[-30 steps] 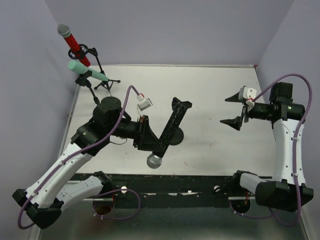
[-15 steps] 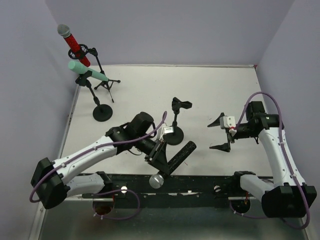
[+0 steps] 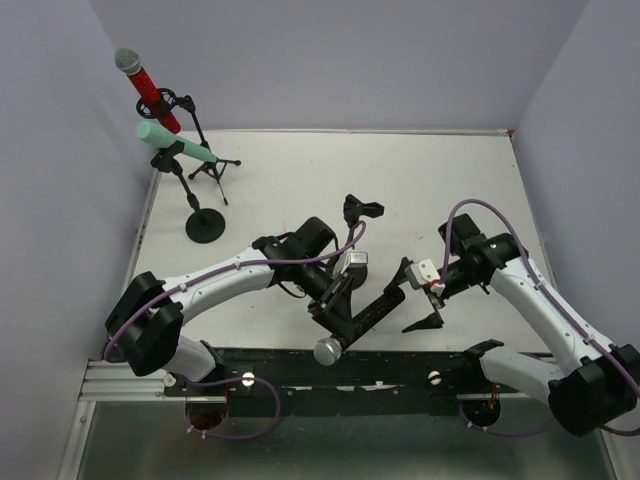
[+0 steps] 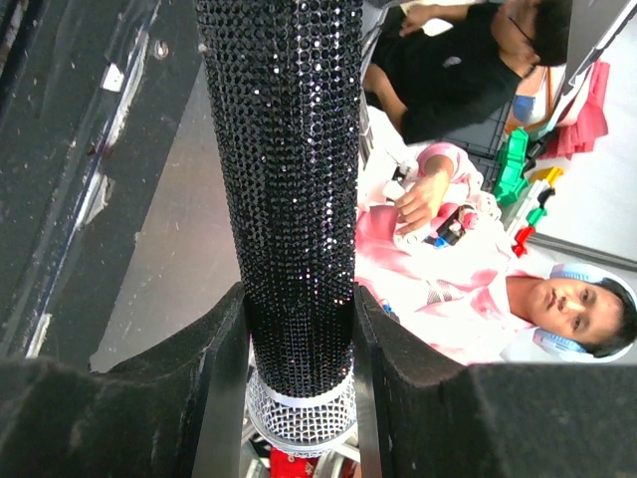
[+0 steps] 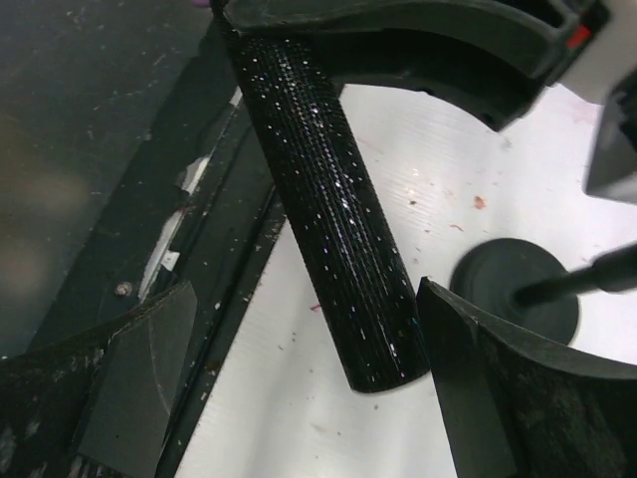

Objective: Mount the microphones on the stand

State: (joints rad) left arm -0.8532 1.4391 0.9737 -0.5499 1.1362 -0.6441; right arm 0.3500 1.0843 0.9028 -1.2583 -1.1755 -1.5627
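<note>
Field notes, remote station.

White tabletop (image 3: 450,190). Far left corner: a black tripod stand (image 3: 212,165) carries the red stick microphone with grey mesh head (image 3: 148,88), tilted head-up toward the wall. Just beside it, a black round-base stand (image 3: 205,228) carries the all mint-green microphone (image 3: 175,143), clipped near its head and lying close to level.

Mid-table: a third black stand, its clip (image 3: 362,210) carrying nothing. My left arm's wrist covers most of its round base (image 5: 518,284).

Black microphone with glittery, studded barrel and grey mesh head (image 3: 365,318): held off the table near the front edge, slanted, mesh head over the black rail, tail pointing toward the right arm. On the left wrist camera the barrel (image 4: 294,179) runs straight up the frame, with a silver band where the mesh begins.

Left gripper (image 3: 335,300): clenched on the black microphone's barrel just above the mesh head, both pads (image 4: 224,378) pressed against its sides.

Right gripper (image 3: 412,297): spread wide, one finger on each side of the microphone's tail end (image 5: 333,219). On the right wrist camera there is a broad gap to one finger. The tail sits close beside the other finger (image 5: 468,378), and I cannot tell whether they touch.
</note>
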